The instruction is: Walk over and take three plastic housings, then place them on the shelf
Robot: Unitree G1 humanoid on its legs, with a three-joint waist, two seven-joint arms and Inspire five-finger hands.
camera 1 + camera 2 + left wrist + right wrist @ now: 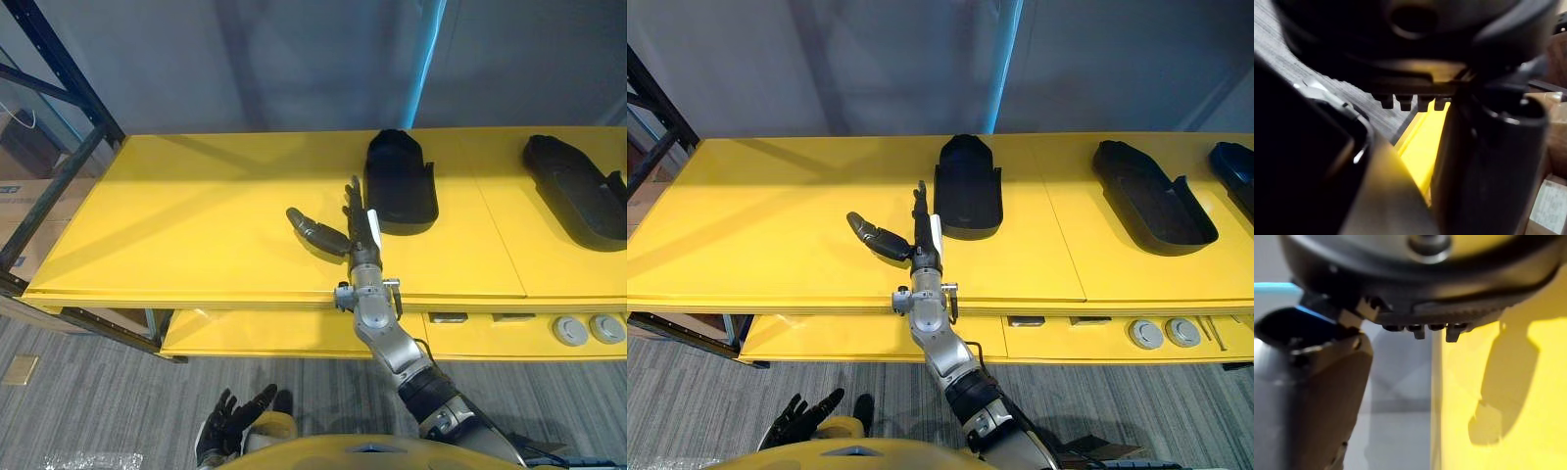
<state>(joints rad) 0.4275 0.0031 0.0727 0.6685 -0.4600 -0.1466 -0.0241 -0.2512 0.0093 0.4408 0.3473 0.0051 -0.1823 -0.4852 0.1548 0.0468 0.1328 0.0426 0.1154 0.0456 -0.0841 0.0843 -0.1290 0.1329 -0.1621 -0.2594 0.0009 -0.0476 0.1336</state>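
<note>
From the left eye view I see my right hand (361, 232) stretched out over the front part of the yellow shelf (196, 215). Its fingers (351, 199) are straight and released, the thumb splayed toward the shelf's left end, and it holds nothing. The fingertips lie just beside the left black plastic housing (400, 181), which rests flat toward the shelf's back edge; I cannot tell whether they touch it. A second black plastic housing (573, 191) lies well apart, toward the right end. My left hand (231, 421) hangs low over the grey carpet floor (98, 392), fingers relaxed and spread, with nothing in it. Below the front edge, a lower yellow level (294, 333) carries two round grey parts (588, 329).

The right eye view adds a third black plastic housing (1234, 162) at the far right end, cut by the frame.

In the left wrist view I make out fingertips in a row above a strip of yellow.

In the right wrist view the fingertips hang over the yellow surface, throwing a shadow on it.
</note>
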